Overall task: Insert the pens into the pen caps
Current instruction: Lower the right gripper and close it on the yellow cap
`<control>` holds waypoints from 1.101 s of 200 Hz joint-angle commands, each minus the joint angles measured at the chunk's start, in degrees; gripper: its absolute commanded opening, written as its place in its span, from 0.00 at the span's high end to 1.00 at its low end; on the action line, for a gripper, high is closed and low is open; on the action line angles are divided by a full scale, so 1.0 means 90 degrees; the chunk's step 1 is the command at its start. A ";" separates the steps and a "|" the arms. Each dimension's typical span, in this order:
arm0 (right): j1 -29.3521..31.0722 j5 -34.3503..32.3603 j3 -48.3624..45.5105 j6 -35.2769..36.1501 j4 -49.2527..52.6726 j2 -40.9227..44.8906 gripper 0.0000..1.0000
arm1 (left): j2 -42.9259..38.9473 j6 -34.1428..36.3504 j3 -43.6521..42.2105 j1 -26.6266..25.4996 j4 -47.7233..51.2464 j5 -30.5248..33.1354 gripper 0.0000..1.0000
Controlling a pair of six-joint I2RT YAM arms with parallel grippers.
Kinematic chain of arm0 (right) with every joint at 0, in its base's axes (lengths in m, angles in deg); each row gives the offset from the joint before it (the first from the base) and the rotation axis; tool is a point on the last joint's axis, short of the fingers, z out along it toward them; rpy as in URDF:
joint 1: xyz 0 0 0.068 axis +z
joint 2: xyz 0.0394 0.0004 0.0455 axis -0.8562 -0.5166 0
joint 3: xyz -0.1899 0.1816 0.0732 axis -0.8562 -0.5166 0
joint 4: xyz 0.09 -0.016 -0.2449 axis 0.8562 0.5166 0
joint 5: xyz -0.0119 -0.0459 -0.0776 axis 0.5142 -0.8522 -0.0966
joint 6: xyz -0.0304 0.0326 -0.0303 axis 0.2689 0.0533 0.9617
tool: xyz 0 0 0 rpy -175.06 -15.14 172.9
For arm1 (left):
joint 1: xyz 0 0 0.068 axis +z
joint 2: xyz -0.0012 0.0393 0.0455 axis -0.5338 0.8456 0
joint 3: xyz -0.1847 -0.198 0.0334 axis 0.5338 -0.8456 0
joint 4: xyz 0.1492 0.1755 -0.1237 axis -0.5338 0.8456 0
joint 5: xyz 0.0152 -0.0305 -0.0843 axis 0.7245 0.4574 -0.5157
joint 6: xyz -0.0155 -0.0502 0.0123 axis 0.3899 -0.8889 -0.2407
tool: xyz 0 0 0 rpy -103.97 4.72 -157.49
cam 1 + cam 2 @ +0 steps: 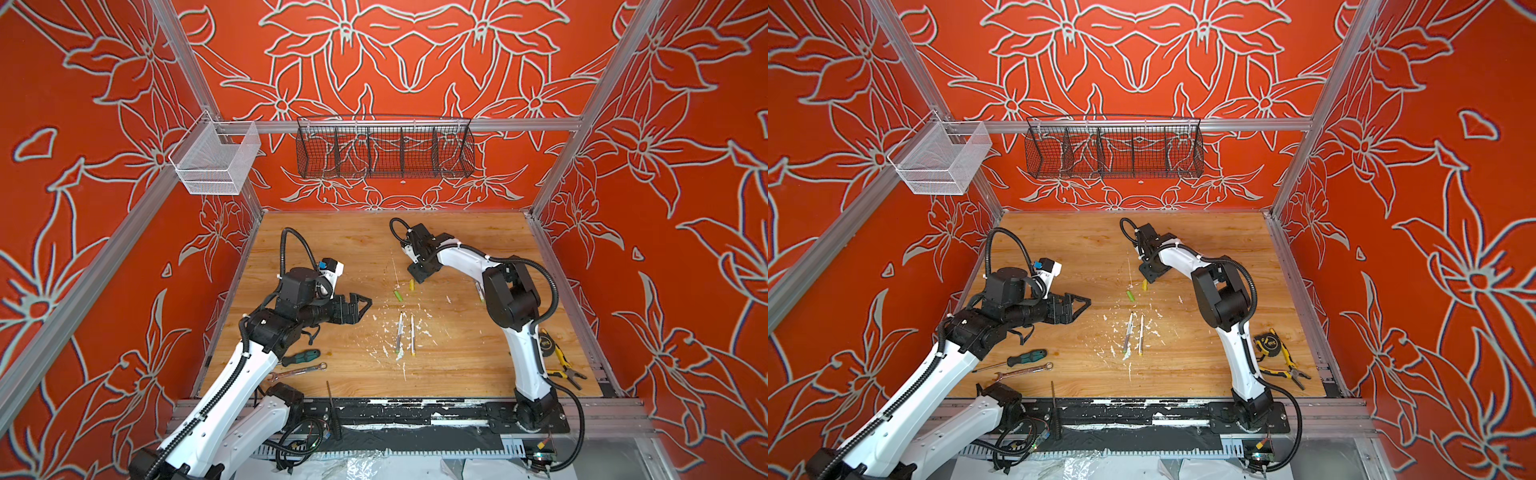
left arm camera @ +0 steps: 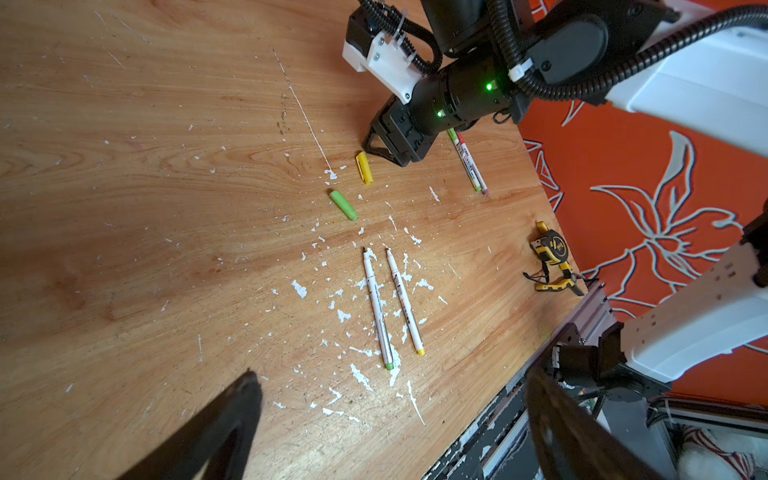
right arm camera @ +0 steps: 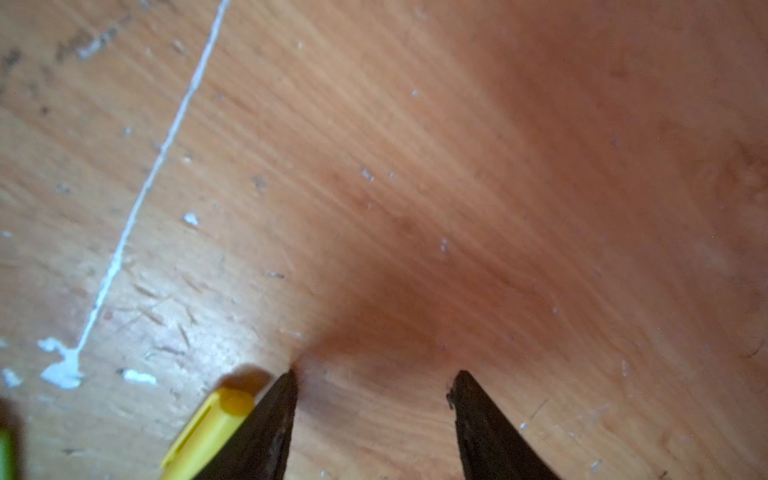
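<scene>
– Pens (image 1: 400, 332): where are they seen?
– Two are seen lying side by side in the middle of both top views, on the wooden surface (image 1: 332, 249), with bare tips. Two more pens (image 2: 467, 162) are laid close together by the right arm (image 1: 461, 259), at the upper right of the left wrist view.
– And the pen caps (image 2: 343, 204)?
– A yellow cap (image 1: 412, 284) and a green cap (image 1: 398, 296) are seen just above the two middle pens, near each other but not touching.
– How are the jaws set?
– The left jaws are spread wide at the left of the pens, and nothing is held. The right jaws are spread part way, low by the yellow cap, which is seen just outside one jaw, with nothing between them.
</scene>
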 commanded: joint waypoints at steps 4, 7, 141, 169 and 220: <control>-0.0016 -0.0202 0.0147 -0.0341 0.0490 0.0185 0.38 | 0.0014 0.0185 0.0123 0.0033 0.0200 0.0030 0.03; -0.0020 -0.0154 0.0135 -0.0404 0.0499 0.0230 0.38 | 0.0001 0.0193 0.0117 0.0036 0.0211 0.0044 0.03; -0.0002 0.1948 -0.0898 -0.2483 0.0014 0.1077 0.59 | -0.0777 0.0322 0.0012 0.0038 0.0602 0.0286 0.03; 0.0059 0.1908 -0.0952 -0.2582 -0.0015 0.1004 0.65 | -0.0815 0.0337 0.0010 0.0031 0.0607 0.0277 0.03; 0.0195 0.1887 -0.0962 -0.2693 -0.0076 0.0806 0.71 | -0.0817 0.0333 0.0003 0.0035 0.0596 0.0273 0.03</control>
